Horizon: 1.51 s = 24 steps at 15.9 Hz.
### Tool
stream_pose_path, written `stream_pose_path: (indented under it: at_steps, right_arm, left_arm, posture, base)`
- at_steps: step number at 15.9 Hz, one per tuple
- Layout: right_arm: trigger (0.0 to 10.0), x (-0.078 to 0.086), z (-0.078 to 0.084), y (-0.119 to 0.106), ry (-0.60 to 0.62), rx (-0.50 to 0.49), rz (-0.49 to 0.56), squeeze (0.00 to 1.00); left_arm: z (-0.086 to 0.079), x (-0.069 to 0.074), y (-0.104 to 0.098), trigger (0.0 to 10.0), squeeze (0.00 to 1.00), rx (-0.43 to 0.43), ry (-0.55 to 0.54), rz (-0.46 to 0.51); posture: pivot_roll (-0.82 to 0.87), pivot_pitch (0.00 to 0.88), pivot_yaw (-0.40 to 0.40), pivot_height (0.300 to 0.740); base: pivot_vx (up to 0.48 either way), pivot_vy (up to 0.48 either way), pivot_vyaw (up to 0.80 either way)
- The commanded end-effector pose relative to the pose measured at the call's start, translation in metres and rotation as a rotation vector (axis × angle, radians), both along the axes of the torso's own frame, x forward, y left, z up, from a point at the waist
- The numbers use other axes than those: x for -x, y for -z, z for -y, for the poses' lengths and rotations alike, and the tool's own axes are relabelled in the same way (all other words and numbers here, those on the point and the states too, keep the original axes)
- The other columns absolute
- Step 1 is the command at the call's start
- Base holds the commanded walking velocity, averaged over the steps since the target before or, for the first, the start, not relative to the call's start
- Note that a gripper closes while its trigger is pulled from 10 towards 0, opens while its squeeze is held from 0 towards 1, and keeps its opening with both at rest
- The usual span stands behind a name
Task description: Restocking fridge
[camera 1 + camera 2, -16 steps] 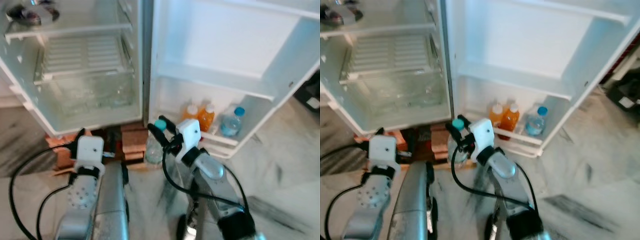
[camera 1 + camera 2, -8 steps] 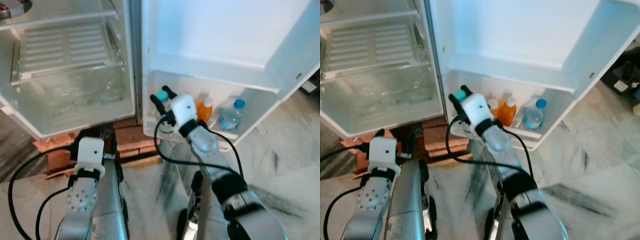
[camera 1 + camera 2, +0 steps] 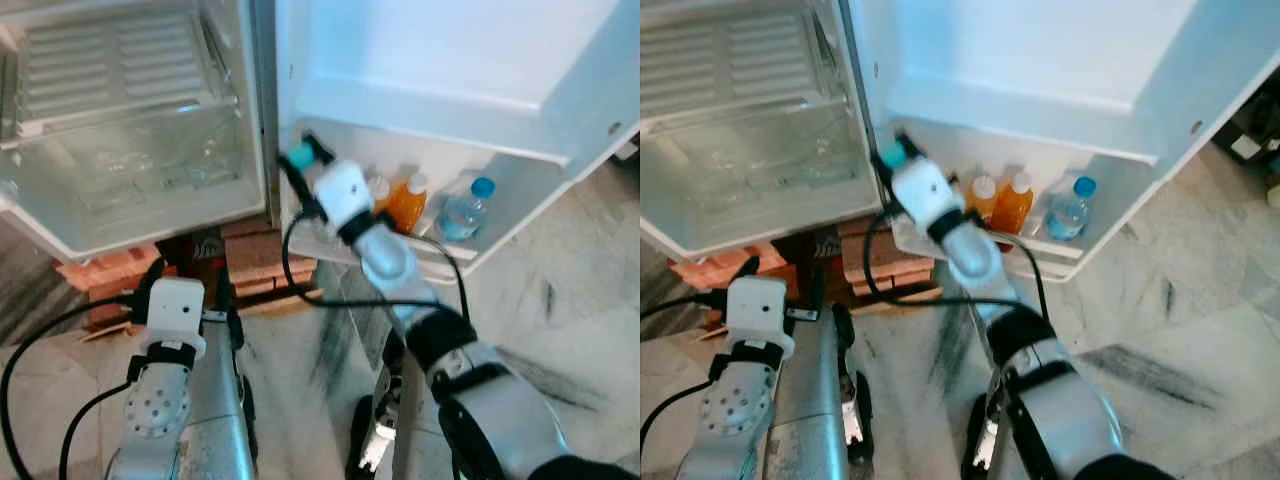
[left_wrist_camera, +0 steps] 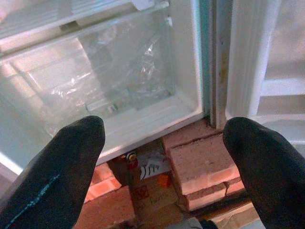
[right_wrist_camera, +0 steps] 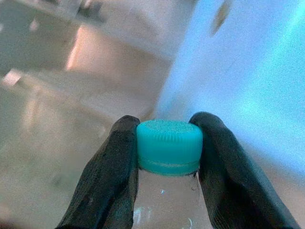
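At the left end of the door shelf [image 3: 440, 262], our right gripper [image 3: 300, 160] has its jaws clamped on the upright water bottle [image 5: 167, 210] by its teal cap [image 5: 168, 145], orange bottles [image 3: 408, 203] to its right; our left gripper [image 4: 162, 157] idles wide open near the floor.

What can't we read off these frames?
- Teal-capped bottle: body hidden behind right hand in eye views, cut off by the edge in wrist view.
- Whether it rests on the door shelf: hidden by the arm.
- Orange bottles: labels too small.
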State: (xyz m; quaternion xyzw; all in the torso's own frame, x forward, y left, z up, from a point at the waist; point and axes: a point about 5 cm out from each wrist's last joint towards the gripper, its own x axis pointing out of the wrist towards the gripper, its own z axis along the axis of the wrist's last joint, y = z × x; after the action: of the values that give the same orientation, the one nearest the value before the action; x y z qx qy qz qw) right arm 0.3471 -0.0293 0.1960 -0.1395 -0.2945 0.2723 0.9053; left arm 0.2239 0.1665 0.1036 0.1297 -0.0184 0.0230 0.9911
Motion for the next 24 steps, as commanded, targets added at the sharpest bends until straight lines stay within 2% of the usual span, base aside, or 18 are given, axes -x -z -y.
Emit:
stream_pose_path:
  at_steps: [1,3,5,8,11,12,13,14,15,16,17,19,20,24]
  right_arm:
    - [10.0,0.003,0.001,-0.025,-0.007,-0.052,0.135,0.0]
    - [10.0,0.01,0.001,-0.023,-0.021,-0.052,0.17,0.0]
    - [10.0,0.014,0.003,-0.004,-0.02,-0.031,0.127,0.0]
    - [10.0,0.019,0.013,0.054,0.063,0.027,-0.074,0.0]
    - [10.0,0.022,0.022,0.088,0.149,-0.022,-0.272,0.0]
    - [10.0,0.022,0.025,0.091,0.171,-0.05,-0.3,0.0]
    - [10.0,0.021,0.028,0.092,0.192,-0.05,-0.299,0.0]
    - [10.0,0.018,0.028,0.084,0.193,-0.03,-0.245,0.0]
    - [10.0,0.013,0.019,0.061,0.158,-0.017,-0.129,0.0]
    - [10.0,0.013,0.016,0.056,0.15,-0.014,-0.104,0.0]
    - [10.0,0.01,0.009,0.041,0.145,-0.002,-0.021,0.0]
    - [10.0,0.006,0.0,0.025,0.155,0.024,0.068,0.0]
    - [10.0,0.003,-0.004,0.017,0.169,0.028,0.099,0.0]
    - [10.0,-0.004,-0.003,0.011,0.196,0.034,0.107,0.0]
  left_arm:
    - [-0.003,0.004,0.002,10.0,0.0,-0.008,-0.013,-0.021]
    - [-0.003,0.004,0.001,10.0,0.0,-0.01,-0.016,-0.023]
    - [-0.003,0.005,0.002,10.0,0.0,-0.012,-0.015,-0.028]
    - [-0.003,0.004,0.002,10.0,0.0,-0.017,-0.007,-0.03]
    - [-0.002,0.005,0.002,10.0,0.0,-0.022,0.004,-0.031]
    - [-0.002,0.005,0.002,10.0,0.0,-0.024,0.005,-0.031]
    - [-0.002,0.005,0.001,10.0,0.0,-0.026,0.006,-0.03]
    - [-0.003,0.004,0.001,10.0,0.0,-0.026,0.007,-0.029]
    - [-0.003,0.005,0.0,10.0,0.0,-0.029,0.008,-0.027]
    - [-0.003,0.005,0.0,10.0,0.0,-0.03,0.008,-0.027]
    - [-0.003,0.005,-0.002,10.0,0.0,-0.031,0.009,-0.024]
    - [-0.003,0.006,-0.006,10.0,0.0,-0.033,0.006,-0.017]
    - [-0.003,0.01,-0.007,10.0,0.0,-0.034,0.004,-0.017]
    - [-0.004,0.019,-0.011,10.0,0.0,-0.044,0.011,-0.028]
  posture:
    - [0.25,0.282,-0.084,0.513]
    - [0.26,0.286,-0.082,0.513]
    - [0.26,0.282,-0.078,0.513]
    - [0.27,0.28,-0.073,0.513]
    - [0.28,0.282,-0.065,0.513]
    - [0.28,0.283,-0.064,0.513]
    - [0.28,0.285,-0.062,0.513]
    - [0.29,0.286,-0.062,0.513]
    - [0.3,0.292,-0.06,0.513]
    - [0.3,0.292,-0.06,0.513]
    - [0.31,0.3,-0.062,0.513]
    - [0.34,0.324,-0.06,0.513]
    - [0.35,0.336,-0.06,0.513]
    - [0.38,0.38,-0.059,0.513]
  base:
    - [0.0,0.0,0.0]
    - [0.0,0.0,0.0]
    - [0.0,0.0,0.0]
    - [0.0,0.0,0.0]
    - [0.0,0.0,0.0]
    - [0.0,0.0,0.0]
    - [0.0,0.0,0.0]
    - [0.0,0.0,0.0]
    - [0.0,0.0,0.0]
    - [0.0,0.0,0.0]
    - [0.0,0.0,0.0]
    - [0.0,0.0,0.0]
    - [0.0,0.0,0.0]
    - [0.0,0.0,0.0]
